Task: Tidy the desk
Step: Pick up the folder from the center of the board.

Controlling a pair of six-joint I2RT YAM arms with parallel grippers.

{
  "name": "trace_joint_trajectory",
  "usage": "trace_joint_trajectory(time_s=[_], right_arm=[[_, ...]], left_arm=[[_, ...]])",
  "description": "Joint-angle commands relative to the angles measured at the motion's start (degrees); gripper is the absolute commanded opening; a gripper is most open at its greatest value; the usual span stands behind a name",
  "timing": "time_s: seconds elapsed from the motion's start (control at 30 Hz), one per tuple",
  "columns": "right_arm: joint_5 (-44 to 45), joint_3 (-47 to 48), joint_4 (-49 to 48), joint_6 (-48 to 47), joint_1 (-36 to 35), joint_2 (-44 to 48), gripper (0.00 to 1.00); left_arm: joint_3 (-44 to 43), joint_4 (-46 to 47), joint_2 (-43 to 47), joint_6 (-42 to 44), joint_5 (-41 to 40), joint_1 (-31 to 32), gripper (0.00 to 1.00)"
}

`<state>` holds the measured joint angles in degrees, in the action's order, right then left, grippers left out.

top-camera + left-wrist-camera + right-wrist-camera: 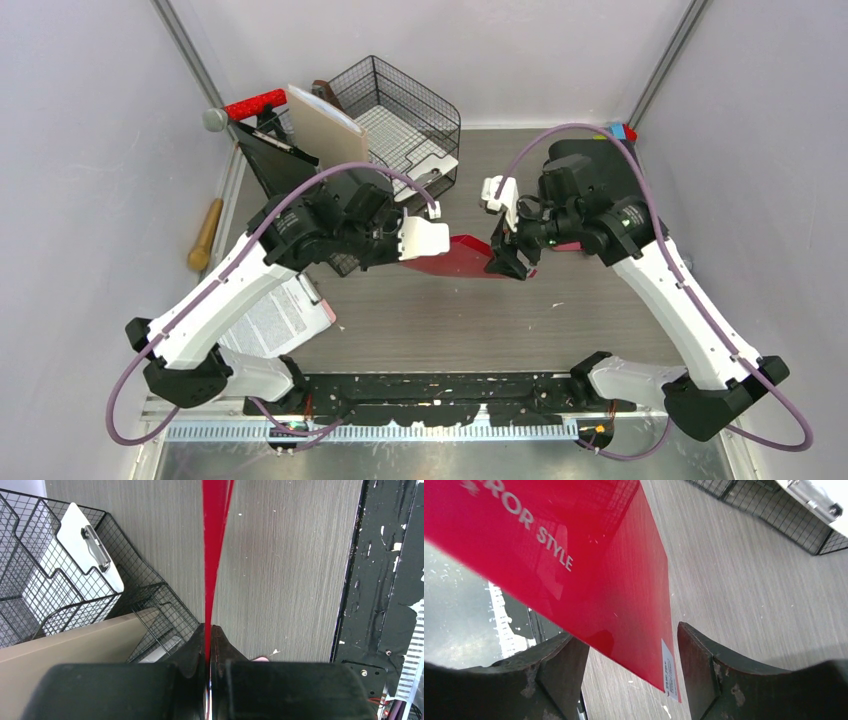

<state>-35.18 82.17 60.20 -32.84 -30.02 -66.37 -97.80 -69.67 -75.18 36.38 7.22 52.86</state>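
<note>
left hand [208, 632] pinching thin glossy red plastic sheet [574, 570] edge-on over grey wood-grain desk surface [290, 555], just nearside of black wire-mesh tray rack [400, 110]. right hand [628, 632] spread round its far corner, not yet clamped. best: close squarely before left lets go.

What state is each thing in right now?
Left gripper: shut on the red sheet.
Right gripper: open, jaws either side of the sheet's corner.
Red sheet: raised off the desk, pinched at one edge.
White clipboard: lying in the wire rack, clip up.
</note>
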Motion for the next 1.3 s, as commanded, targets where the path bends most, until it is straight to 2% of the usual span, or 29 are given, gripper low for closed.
trace_joint_trajectory(time_s=[0.0,0.17,0.57,1.27], right_arm=[[2.4,-3.3,-3.3,-0.4,-0.8,0.8,0.68],[3.4,-6.2,-4.9,-0.3,-1.3,1.1,0.62],[3.4,-10.6,-8.9,1.4,-1.9,2.8,0.57],[-1.8,-12.8,-12.6,4.6,-1.5,5.4,0.55]], left_arm=[[-3.4,1.0,-0.3,-0.9,1.6,-0.3,0.0],[-3.7,1.2,-0.4,-1.1,2.1,-0.3,0.0],[-3.9,1.1,-0.1,-3.3,5.2,-2.1,0.0],[-0.8,1.3,1.5,-6.0,17.7,-8.6,0.0]])
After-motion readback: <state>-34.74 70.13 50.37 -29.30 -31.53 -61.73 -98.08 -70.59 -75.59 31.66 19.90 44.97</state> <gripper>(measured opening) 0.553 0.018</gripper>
